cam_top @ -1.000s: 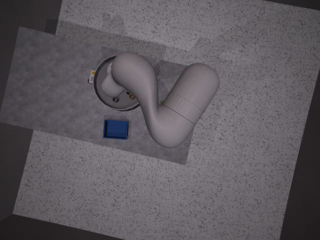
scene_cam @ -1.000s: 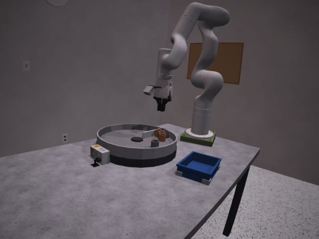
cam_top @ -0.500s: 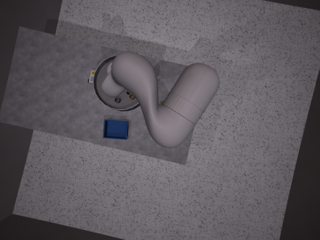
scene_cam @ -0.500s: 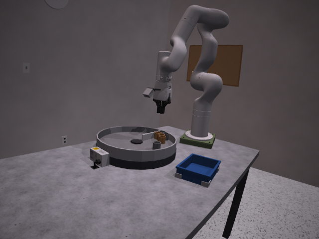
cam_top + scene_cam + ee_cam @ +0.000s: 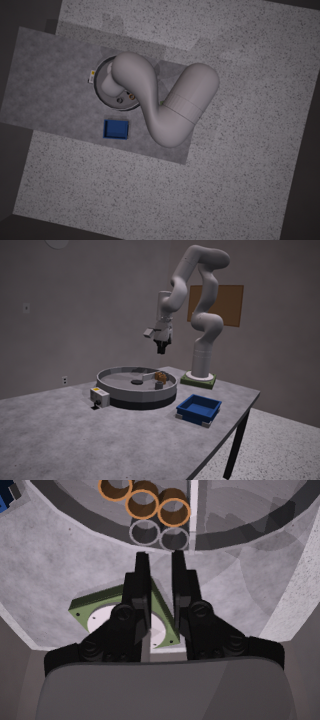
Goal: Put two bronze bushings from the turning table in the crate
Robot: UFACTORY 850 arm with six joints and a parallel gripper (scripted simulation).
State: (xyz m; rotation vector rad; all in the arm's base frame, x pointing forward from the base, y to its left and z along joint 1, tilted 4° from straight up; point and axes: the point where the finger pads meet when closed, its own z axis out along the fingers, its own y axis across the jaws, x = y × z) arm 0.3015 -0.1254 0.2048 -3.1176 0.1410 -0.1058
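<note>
The turning table (image 5: 94, 86) (image 5: 136, 395) (image 5: 240, 538) holds three bronze bushings; the outermost bronze bushing (image 5: 162, 380) shows also in the wrist view. The other two stand against it by the divider. Two grey bushings stand beside them near the rim; one grey bushing (image 5: 145, 545) is nearer the crate side than the other. Another grey bushing (image 5: 158, 386) stands apart. The blue crate (image 5: 115, 138) (image 5: 195, 418) shows no bushing inside. My gripper (image 5: 161, 353) (image 5: 160, 568) hangs high above the turning table, narrowly open, with nothing between its fingers. The arm hides it in the top view.
A pale upright divider (image 5: 149, 376) (image 5: 193, 515) stands on the turning table, near a black hub disc (image 5: 136, 382). A white box (image 5: 91, 78) (image 5: 100, 397) stands just outside its rim. The arm's green base plate (image 5: 196, 382) is behind the crate. The turning table has a raised wall.
</note>
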